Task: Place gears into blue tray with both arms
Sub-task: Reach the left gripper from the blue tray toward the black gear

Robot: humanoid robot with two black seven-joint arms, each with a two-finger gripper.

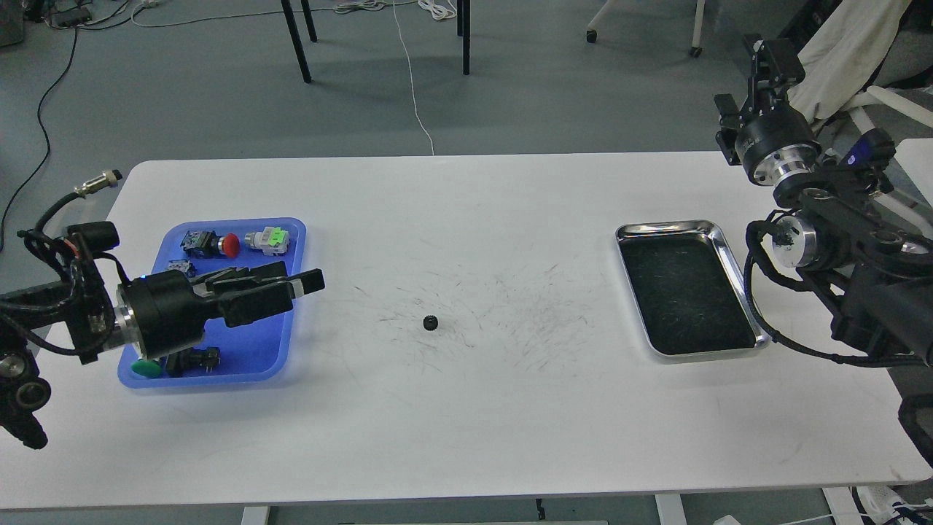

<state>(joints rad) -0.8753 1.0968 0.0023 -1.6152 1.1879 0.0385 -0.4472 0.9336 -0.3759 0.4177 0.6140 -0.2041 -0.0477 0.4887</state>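
The left gripper (310,282) lies almost flat over the blue tray (291,332), and its dark body covers the middle of the tray. What lies under it cannot be seen. The two fingers look close together from this angle, but the view is from the side and the parts are dark, so it is not possible to tell if the gripper is closed or released. A green-capped button (146,368) at the near left corner of the tray is partly hidden by the arm. A red-capped button (230,245) and a grey and green switch (267,240) at the far end are clear.

The right gripper (762,62) is raised beyond the far right corner of the table (466,437). It is small and dark, and its fingers are open.

One gear (430,321) lies on the bare table, about in the middle. It is to the right of the left gripper's tips and well apart from them, outside the blue tray. The steel tray (732,251) stands further right.
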